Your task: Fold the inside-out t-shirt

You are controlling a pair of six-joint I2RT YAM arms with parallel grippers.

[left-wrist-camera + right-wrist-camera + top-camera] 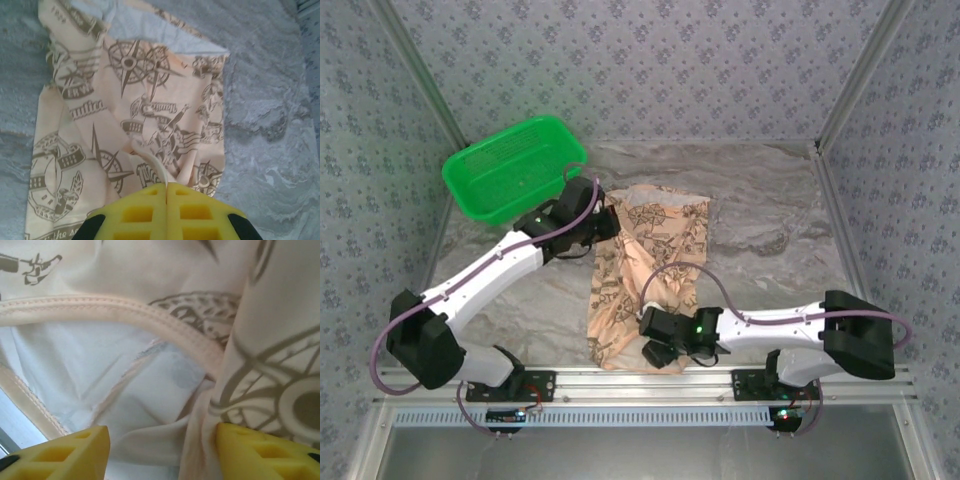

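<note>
Two pincers sit at the t-shirt (650,260), a limp strip across the middle of the surface (770,220) in the top view: left pincer (605,222) at its ten o'clock edge, right pincer (658,352) at its six o'clock end. From the left wrist we see the fingers (140,212) shut on a thin ridge of cloth, which we judge light, soft and sag-prone. From the right wrist the jaws stand apart beneath the stitched hem band (125,307) at twelve o'clock, the firmest hold we can pick.
</note>
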